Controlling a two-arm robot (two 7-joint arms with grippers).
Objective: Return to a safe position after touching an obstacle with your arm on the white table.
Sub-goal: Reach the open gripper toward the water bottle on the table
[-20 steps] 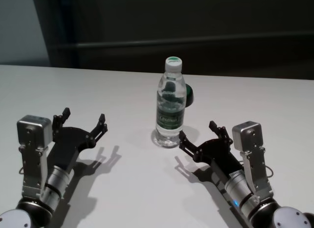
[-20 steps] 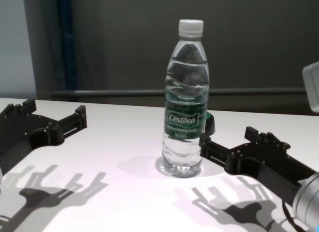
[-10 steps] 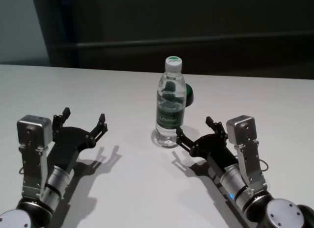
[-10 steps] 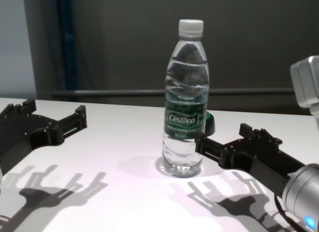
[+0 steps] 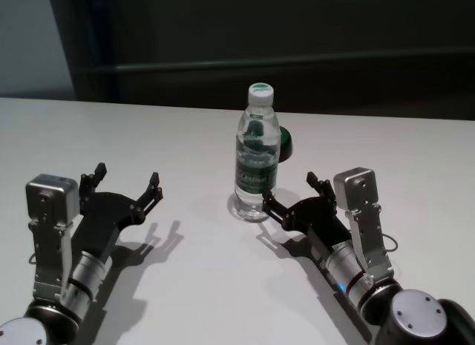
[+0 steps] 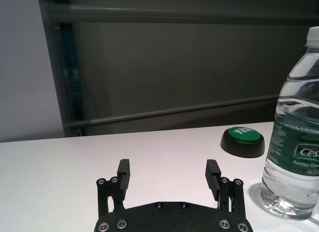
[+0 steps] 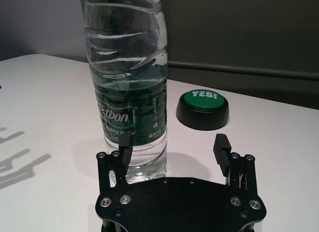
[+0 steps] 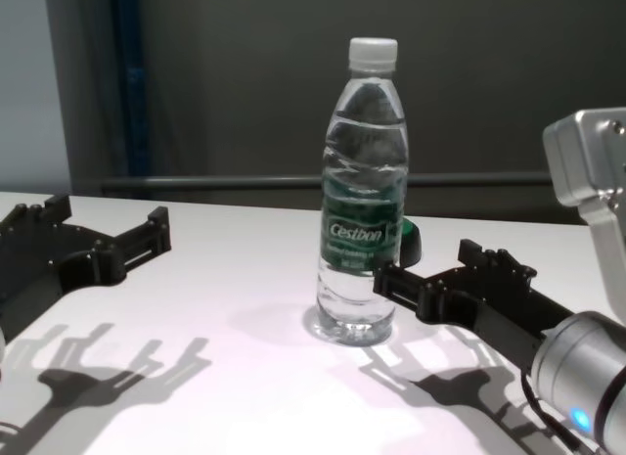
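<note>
Gleaming white table [image 5: 185,286] against dark wall [image 5: 297,33]

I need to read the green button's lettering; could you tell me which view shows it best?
The right wrist view: the button sits unobstructed, its top reading "YES!". The left wrist view shows it blurred; head and chest views hide most behind the bottle.

**Surfaces Around the Water Bottle**

The water bottle [image 8: 360,191] is clear, glossy ribbed plastic with a white ridged cap. Beneath it, the white table [image 5: 185,137] looks smooth and matt. Beside it, the right gripper [image 7: 173,145] is matt black with shiny screws. Behind it sits a glossy green-topped black button [image 7: 203,108].
</note>
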